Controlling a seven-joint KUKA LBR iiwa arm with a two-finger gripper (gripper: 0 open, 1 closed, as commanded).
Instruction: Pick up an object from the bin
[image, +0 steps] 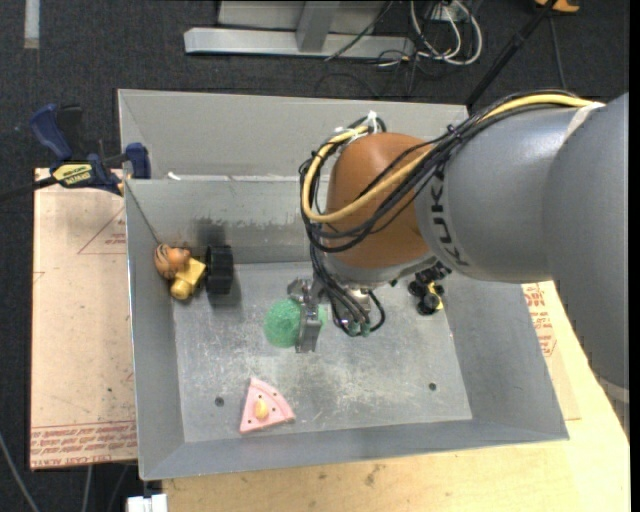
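Near the middle of the bin (400, 385) we see a green rounded thing (283, 324) lying on the floor, with the gripper (308, 328) down at its right-hand side; we cannot tell whether the tool is spread or pressed together. Toward the front lies a pink wedge (264, 408). By the view's left wall an orange-and-yellow toy (178, 268) sits just beside a black block (218, 270). A small black-and-yellow piece (428, 294) lies on the view's right.

The green lump (280, 324) is small and rounded, bright green with a soft, uneven outline (its exact kind is hard to make out). It lies flat on the grey floor of the bin (400, 390), near the middle, with its right side up against the end effector (308, 328).
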